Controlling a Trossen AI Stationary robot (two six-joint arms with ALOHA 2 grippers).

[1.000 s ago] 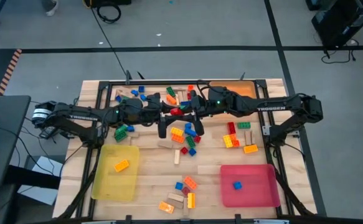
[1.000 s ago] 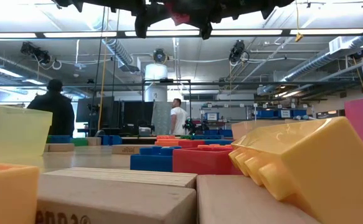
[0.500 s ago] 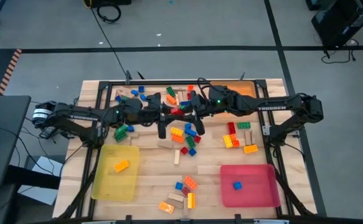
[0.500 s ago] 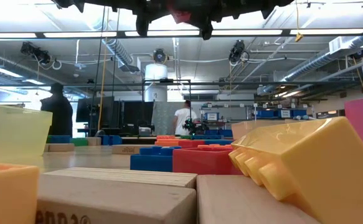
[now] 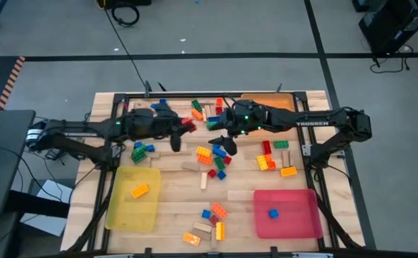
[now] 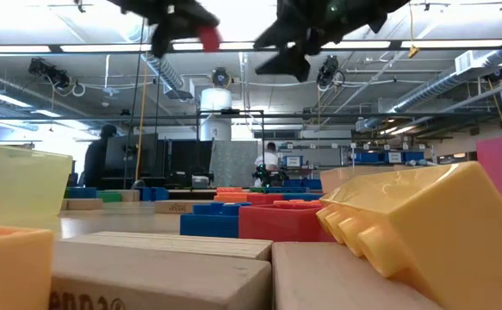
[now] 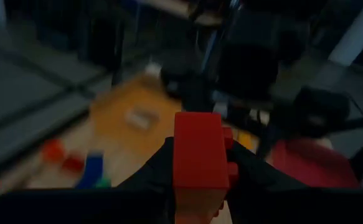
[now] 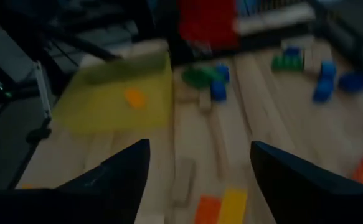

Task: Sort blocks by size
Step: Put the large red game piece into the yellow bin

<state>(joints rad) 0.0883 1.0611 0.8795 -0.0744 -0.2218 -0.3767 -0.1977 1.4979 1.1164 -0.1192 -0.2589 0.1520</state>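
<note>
A red block (image 5: pixel 188 125) hangs above the far middle of the table, and my left gripper (image 5: pixel 182 129) is shut on it. Just to its right, my right gripper (image 5: pixel 221 135) stands open and holds nothing, its fingers (image 8: pixel 116 180) spread wide. The right wrist view shows the red block (image 8: pixel 207 22) ahead of that gripper, apart from it. Other blocks lie loose on the table: a mixed pile (image 5: pixel 214 159) under the grippers, a group (image 5: pixel 273 158) to the right, and more (image 5: pixel 165 109) at the far side. My left gripper pinches the red block by its two opposite sides (image 7: pixel 182 163) between its two fingers (image 7: pixel 159 171). The fingers come nearly level from the table's left. The block sticks out past the fingertips (image 6: pixel 207 36) and hangs clear of the table.
A yellow tray (image 5: pixel 122 208) at the near left holds one orange block (image 5: pixel 140 190). A red tray (image 5: pixel 298 218) at the near right holds one blue block (image 5: pixel 272 213). An orange tray (image 5: pixel 269 104) sits at the far right. More blocks (image 5: pixel 209 222) lie at the near edge, and green ones (image 5: pixel 140 150) at the left.
Both grippers met at the red block over the table's middle. My right gripper has opened and let go of it. My left gripper has drawn back toward the table's left edge with the block in its fingers, so a gap now separates the two grippers.
</note>
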